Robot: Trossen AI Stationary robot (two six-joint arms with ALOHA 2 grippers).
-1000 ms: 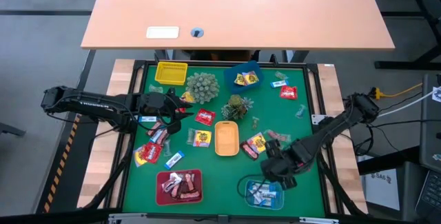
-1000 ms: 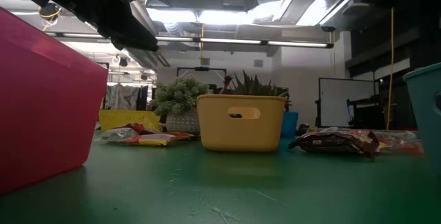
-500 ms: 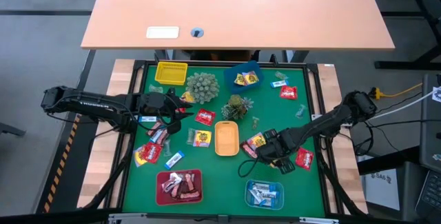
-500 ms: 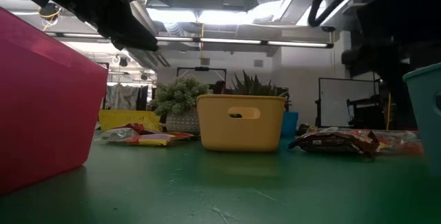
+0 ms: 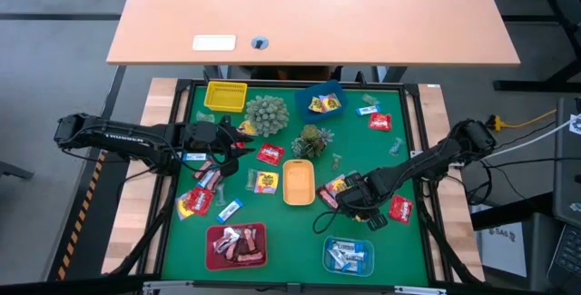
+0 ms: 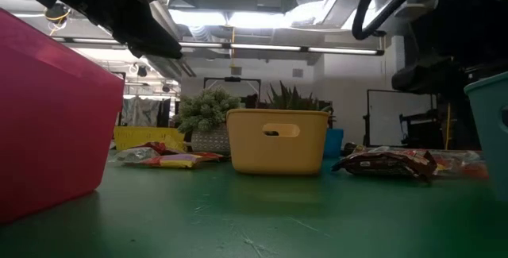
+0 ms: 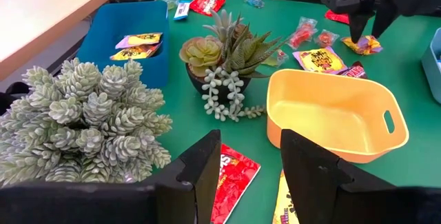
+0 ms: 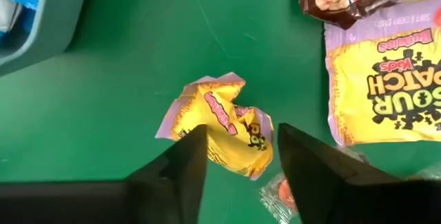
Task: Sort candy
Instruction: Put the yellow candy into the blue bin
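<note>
Now the right gripper [image 8: 234, 165] hangs partly open and empty right over a crumpled yellow candy [image 8: 227, 127] beside the yellow tray [image 5: 299, 182]. Its fingers straddle it, ready to drop down.

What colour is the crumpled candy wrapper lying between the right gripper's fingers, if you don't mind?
Yellow with purple edges and red lettering, clearest in the right wrist view.

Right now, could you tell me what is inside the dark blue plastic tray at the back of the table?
The dark blue plastic tray holds two yellow-wrapped candies near its middle. Its near floor is hidden behind the rim.
</note>
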